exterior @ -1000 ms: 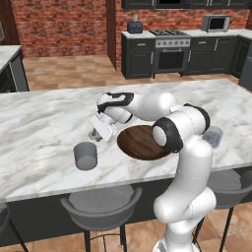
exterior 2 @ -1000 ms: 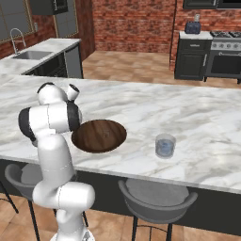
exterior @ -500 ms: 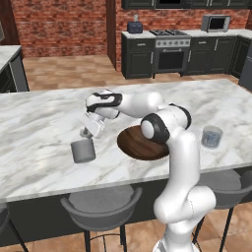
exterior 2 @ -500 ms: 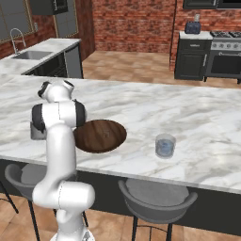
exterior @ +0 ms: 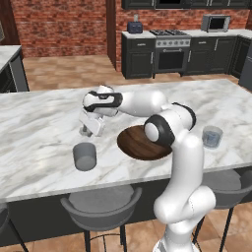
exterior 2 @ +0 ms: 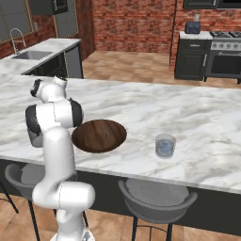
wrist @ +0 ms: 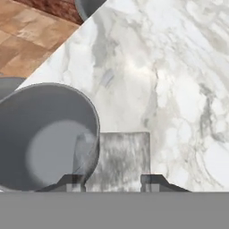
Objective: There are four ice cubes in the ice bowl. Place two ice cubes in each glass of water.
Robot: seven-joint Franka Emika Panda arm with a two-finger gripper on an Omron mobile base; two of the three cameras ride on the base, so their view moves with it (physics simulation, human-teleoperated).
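While the gripper (exterior: 90,129) hangs over the marble counter (exterior: 39,133), its fingers (wrist: 74,182) are part-spread and pinch a pale, see-through ice cube (wrist: 117,156) between them; the hand view shows the cube filling the gap from tip to tip. Just beside one fingertip, on the stool side of the counter, stands the near glass (exterior: 84,156), its open mouth partly overlapping the cube's edge in the hand view. The wooden bowl (exterior: 143,142) sits behind the fingers, back toward the arm, and the second glass (exterior: 212,136) is well beyond it.

Judgement: the cube is light, hard and slick. It likely slips if squeezed off-centre, so flat opposite faces are the right hold. Release should come once the fingers are squarely above the glass mouth.
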